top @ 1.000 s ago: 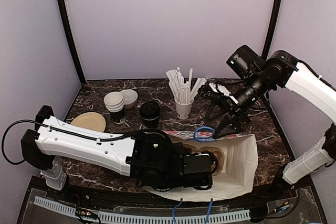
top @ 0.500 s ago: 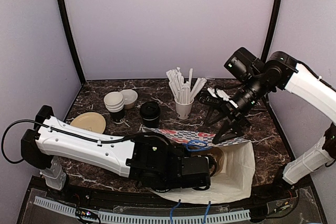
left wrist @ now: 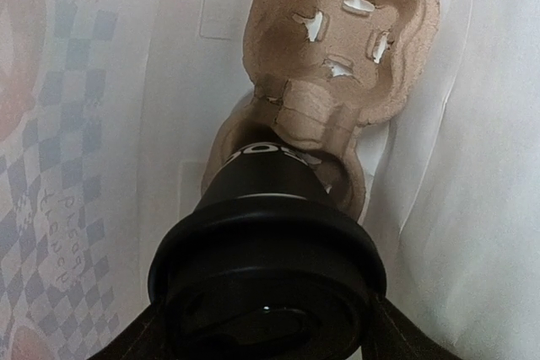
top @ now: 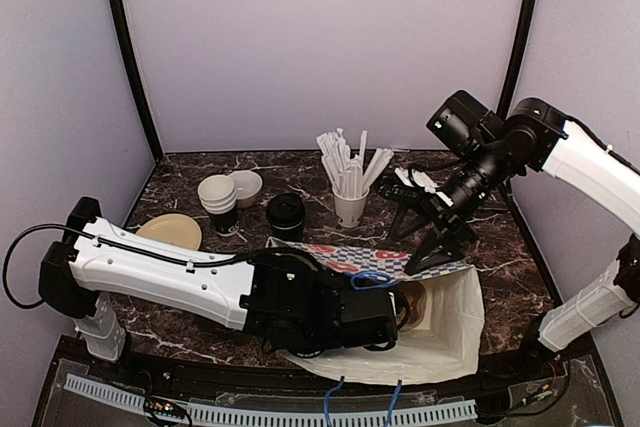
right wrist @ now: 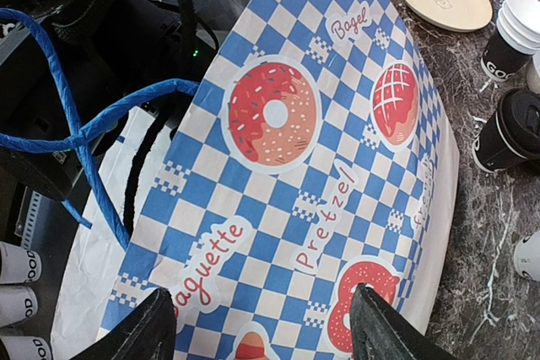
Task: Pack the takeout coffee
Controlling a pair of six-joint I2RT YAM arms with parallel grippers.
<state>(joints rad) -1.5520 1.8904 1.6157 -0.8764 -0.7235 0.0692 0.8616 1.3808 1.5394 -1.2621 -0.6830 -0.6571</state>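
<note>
Deep inside the paper bag (left wrist: 472, 208), my left gripper (left wrist: 266, 326) is shut on a takeout coffee (left wrist: 266, 208), a black cup with a black lid. The fingers press the lid rim from both sides. The cup's base sits at the near socket of a brown cardboard cup carrier (left wrist: 337, 48) on the bag floor. From above, the left gripper (top: 398, 309) is plainly visible over the bag mouth (top: 450, 332). My right gripper (right wrist: 263, 299) is open just above the bag's blue checkered side (right wrist: 295, 166), at the bag's far edge (top: 418, 235). A second lidded coffee (top: 286, 215) stands on the table.
Behind the bag stand a white cup of straws (top: 350, 202), a stack of lidless black cups (top: 220, 202), a pale bowl (top: 245, 185) and a beige disc (top: 168, 232). A blue bag handle (right wrist: 76, 141) loops beside the right gripper. The left arm (top: 160, 272) lies across the front.
The bag's checkered upper side has tipped toward the front and shows more. Its blue handle sits lower. The right gripper shifted slightly left; the left gripper stays on the cup.
</note>
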